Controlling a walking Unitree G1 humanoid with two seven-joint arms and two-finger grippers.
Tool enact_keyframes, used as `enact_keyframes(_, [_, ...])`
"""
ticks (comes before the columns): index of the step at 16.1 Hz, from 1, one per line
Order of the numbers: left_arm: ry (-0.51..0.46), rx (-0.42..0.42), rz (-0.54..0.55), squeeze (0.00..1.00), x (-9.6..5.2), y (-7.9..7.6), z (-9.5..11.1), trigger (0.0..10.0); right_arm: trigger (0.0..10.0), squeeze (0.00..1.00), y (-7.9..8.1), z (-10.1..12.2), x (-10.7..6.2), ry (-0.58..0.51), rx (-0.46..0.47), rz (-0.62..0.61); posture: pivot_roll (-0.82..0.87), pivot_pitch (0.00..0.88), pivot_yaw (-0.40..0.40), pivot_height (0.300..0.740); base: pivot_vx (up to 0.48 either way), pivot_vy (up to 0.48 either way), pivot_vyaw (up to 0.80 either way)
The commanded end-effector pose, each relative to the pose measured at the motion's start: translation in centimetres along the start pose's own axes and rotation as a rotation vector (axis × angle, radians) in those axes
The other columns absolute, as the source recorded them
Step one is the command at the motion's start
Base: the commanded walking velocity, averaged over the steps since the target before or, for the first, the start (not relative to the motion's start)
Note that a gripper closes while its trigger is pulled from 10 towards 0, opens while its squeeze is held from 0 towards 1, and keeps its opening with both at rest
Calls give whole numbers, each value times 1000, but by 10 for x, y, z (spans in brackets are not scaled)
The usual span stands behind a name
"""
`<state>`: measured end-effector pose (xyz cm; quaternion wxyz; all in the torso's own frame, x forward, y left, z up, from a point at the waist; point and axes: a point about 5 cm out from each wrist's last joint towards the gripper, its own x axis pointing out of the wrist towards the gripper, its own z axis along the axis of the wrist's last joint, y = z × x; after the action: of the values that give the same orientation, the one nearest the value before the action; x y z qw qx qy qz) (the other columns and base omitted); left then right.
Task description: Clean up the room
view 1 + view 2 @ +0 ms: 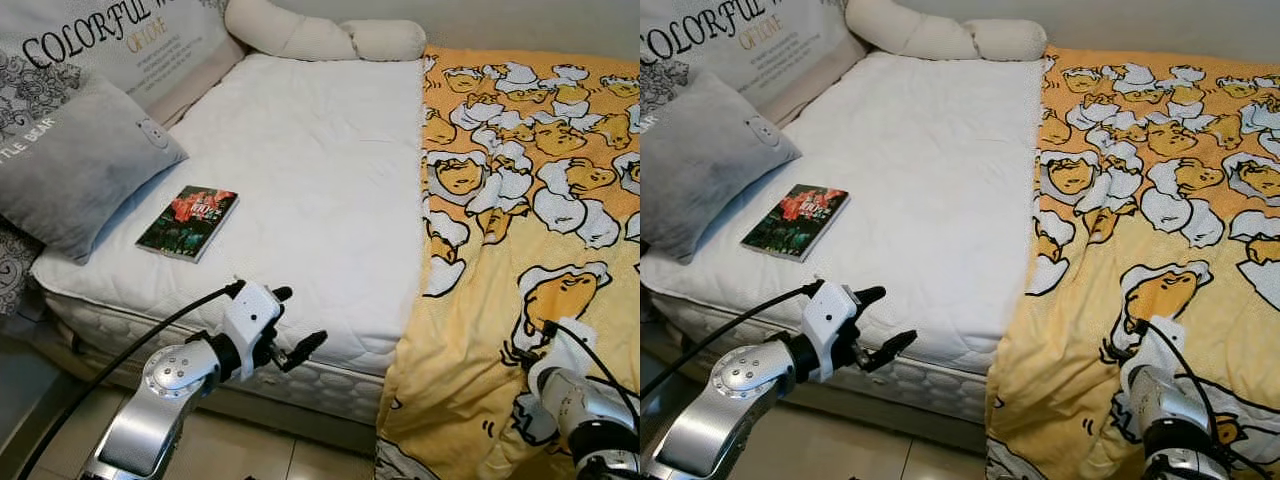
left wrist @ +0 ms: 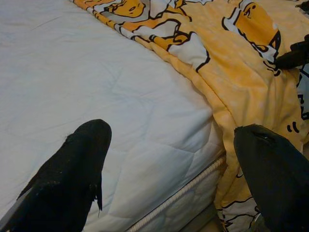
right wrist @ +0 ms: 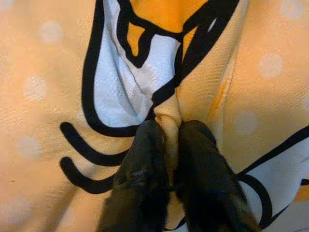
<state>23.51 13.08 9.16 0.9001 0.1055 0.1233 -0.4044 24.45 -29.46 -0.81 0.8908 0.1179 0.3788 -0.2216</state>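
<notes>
Right gripper (image 3: 166,133): my fingers are pinched tight on a fold of the yellow cartoon blanket (image 1: 540,200), near the bed's near right edge. The blanket covers the right half of the white mattress (image 1: 310,170) and drapes over its near side. Left gripper (image 1: 290,325): my fingers are spread apart, holding nothing, hovering over the near edge of the mattress. A book (image 1: 188,222) lies flat on the left part, just beside a grey pillow (image 1: 75,165). Cream bolster (image 1: 320,35) at the far end.
</notes>
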Motion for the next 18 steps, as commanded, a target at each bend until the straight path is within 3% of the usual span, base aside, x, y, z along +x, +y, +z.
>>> enact_keyframes(1, [2,13,-8,380,1,1,2,10000,0,0,-3,0,0,5,14,-3,-53,0,41,740,0,0,0])
enact_keyframes(5, [-3,15,-17,384,1,-3,2,10000,0,0,-17,-4,-1,-7,96,-63,-48,0,20,740,0,0,0])
enact_keyframes(8, [2,29,-92,384,3,-14,1,10000,0,0,-52,-20,-8,4,203,-228,-58,0,7,740,0,0,0])
enact_keyframes(12, [8,31,-90,380,5,-15,-1,10000,0,0,-90,-36,-18,36,236,-398,-72,0,1,740,0,0,0])
enact_keyframes(15, [11,31,-93,384,5,-16,-2,10000,0,0,-72,-52,-15,124,226,-271,-76,0,3,740,0,0,0])
enact_keyframes(16, [13,33,-94,380,5,-16,-3,10000,1412,0,-61,-56,-13,139,221,-201,-76,0,2,740,0,0,0])
enact_keyframes(17, [14,37,-93,380,5,-15,-3,10000,8863,0,-48,-59,-11,149,208,-120,-75,0,3,740,0,0,0])
enact_keyframes(18, [16,39,-93,380,5,-15,-3,10000,10000,0,-39,-62,-11,162,167,-80,-75,0,3,740,0,0,0])
